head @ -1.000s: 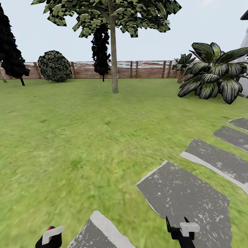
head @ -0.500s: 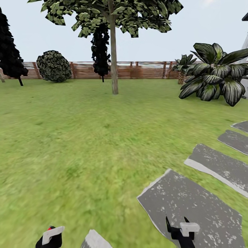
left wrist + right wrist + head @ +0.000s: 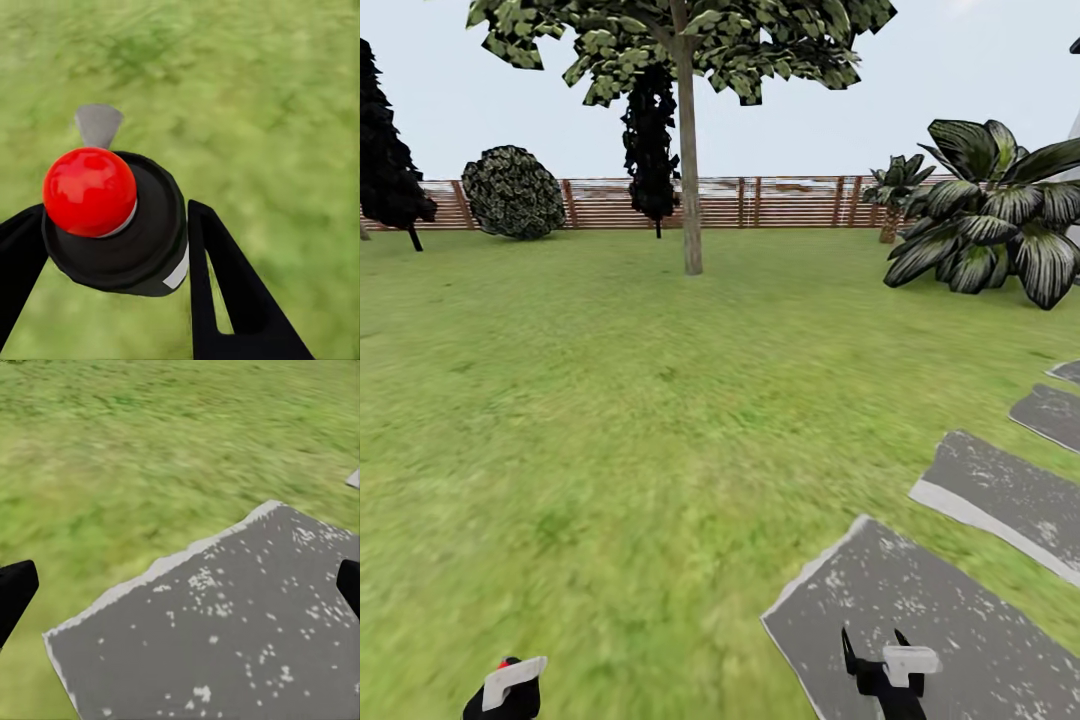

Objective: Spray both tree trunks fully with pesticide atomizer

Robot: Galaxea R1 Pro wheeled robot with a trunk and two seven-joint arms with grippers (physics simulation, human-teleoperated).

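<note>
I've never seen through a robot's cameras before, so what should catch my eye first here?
Probably the tall tree standing alone mid-lawn, its pale trunk rising before the brown slatted fence. Next, the left gripper clasps a dark pesticide atomizer with a bright red knob on top, held over the grass. At lower right, grey stepping stones cross the lawn under the open right gripper, with a big broad-leaved palm beyond.
</note>
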